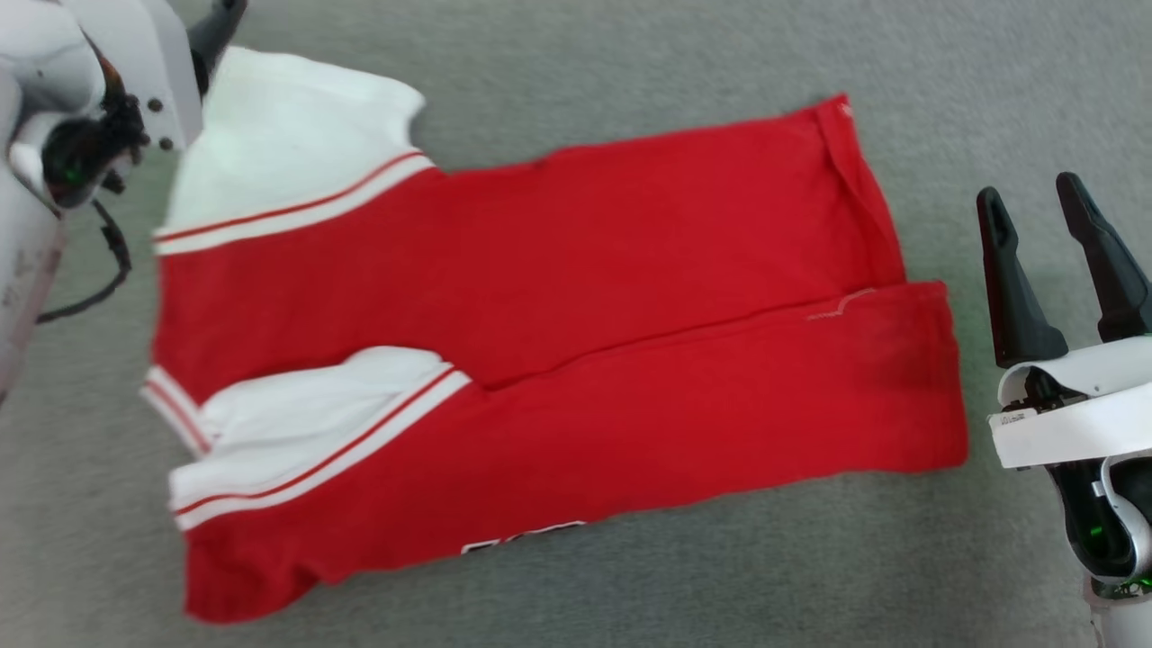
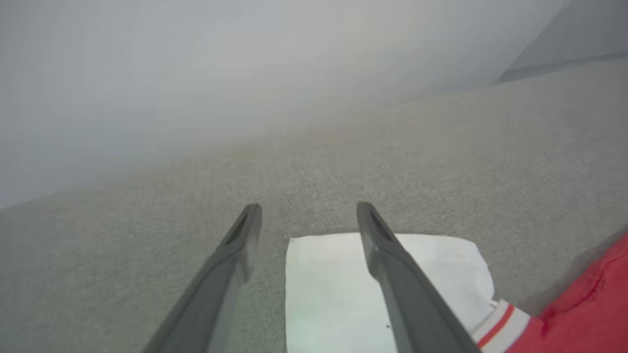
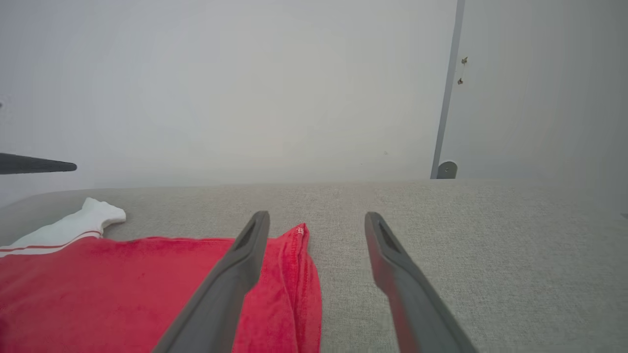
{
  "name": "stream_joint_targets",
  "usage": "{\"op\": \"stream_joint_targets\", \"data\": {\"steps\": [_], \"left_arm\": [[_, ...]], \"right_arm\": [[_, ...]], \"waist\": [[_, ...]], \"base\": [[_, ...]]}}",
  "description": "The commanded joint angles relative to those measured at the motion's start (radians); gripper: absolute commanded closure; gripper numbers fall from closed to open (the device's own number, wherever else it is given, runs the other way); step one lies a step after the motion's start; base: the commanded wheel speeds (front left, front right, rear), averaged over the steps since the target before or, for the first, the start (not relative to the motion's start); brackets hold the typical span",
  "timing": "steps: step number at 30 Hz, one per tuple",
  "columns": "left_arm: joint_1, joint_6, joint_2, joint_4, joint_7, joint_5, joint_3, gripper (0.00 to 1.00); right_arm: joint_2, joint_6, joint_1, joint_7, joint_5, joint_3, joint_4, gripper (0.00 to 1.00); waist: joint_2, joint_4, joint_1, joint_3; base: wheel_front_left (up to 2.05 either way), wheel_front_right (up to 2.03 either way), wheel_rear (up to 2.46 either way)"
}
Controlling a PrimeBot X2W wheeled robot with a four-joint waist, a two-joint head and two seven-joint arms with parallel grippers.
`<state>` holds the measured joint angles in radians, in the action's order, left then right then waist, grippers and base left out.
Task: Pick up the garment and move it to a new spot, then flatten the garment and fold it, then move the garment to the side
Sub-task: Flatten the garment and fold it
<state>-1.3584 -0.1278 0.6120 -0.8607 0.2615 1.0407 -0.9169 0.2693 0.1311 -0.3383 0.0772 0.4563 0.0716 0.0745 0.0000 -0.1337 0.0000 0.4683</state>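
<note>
The garment (image 1: 558, 297), red with white sleeves and red-white striped trim, lies flat on the grey cloth surface (image 1: 630, 54), only its near long side folded in. A sliver of black-and-white print (image 1: 522, 538) peeks out at its near edge. My left gripper (image 2: 309, 208) is open and hovers over the upper white sleeve (image 2: 333, 294); nothing is between its fingers. Just beyond the garment's hem end (image 3: 299, 255), my right gripper (image 1: 1035, 202) stands open and empty, with both fingers over bare grey cloth.
Grey cloth surface (image 3: 490, 235) spreads on all sides of the garment, with bare room right of the hem. A pale wall rises behind it, with a vertical strip (image 3: 446, 98) and a small round fitting (image 3: 446, 170). The left arm's dark finger (image 3: 34, 164) pokes in.
</note>
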Motion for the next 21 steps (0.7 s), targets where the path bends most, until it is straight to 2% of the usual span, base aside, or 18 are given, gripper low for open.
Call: {"op": "stream_joint_targets", "data": {"steps": [1,4,8,13,14,15,16,21], "left_arm": [[-0.029,-0.003,0.011,-0.009,0.067,0.008,-0.035,0.0],[-0.058,-0.002,0.035,-0.03,0.188,0.017,-0.097,0.0],[-0.095,-0.002,0.048,-0.068,0.315,0.056,-0.129,0.0],[-0.069,-0.002,0.025,-0.088,0.466,0.158,-0.131,0.0],[-0.063,-0.003,0.021,-0.072,0.479,0.177,-0.13,0.28],[-0.058,-0.004,0.019,-0.06,0.483,0.191,-0.13,0.6],[-0.054,-0.004,0.017,-0.045,0.483,0.198,-0.135,1.0],[-0.054,-0.003,0.024,-0.013,0.42,0.208,-0.15,1.0]], "right_arm": [[-0.005,-0.001,-0.011,0.009,0.0,0.005,0.006,0.0],[-0.009,-0.001,-0.013,0.009,-0.004,0.011,0.019,0.0],[-0.006,-0.001,-0.019,-0.003,-0.006,0.017,0.036,0.0],[0.0,-0.001,-0.024,-0.016,0.004,0.016,0.05,0.0],[0.002,-0.001,-0.027,-0.025,0.01,0.016,0.051,0.0],[0.008,-0.001,-0.033,-0.032,0.013,0.018,0.053,0.0],[0.014,-0.001,-0.045,-0.043,0.019,0.019,0.054,0.0],[0.06,-0.001,-0.144,-0.174,0.039,0.043,0.045,0.0]], "waist": [[0.0,-0.074,0.0,0.074],[0.0,-0.074,0.0,0.079],[0.0,-0.072,0.0,0.088],[0.0,-0.069,0.0,0.102],[0.0,-0.068,0.0,0.104],[0.0,-0.066,0.0,0.106],[0.0,-0.063,0.0,0.107],[0.0,-0.039,0.0,0.104]], "base": [[0.0,0.0,0.0],[0.0,0.0,0.0],[0.0,0.0,0.0],[0.0,0.0,0.0],[0.0,0.0,0.0],[0.0,0.0,0.0],[0.0,0.0,0.0],[0.0,0.0,0.0]]}}
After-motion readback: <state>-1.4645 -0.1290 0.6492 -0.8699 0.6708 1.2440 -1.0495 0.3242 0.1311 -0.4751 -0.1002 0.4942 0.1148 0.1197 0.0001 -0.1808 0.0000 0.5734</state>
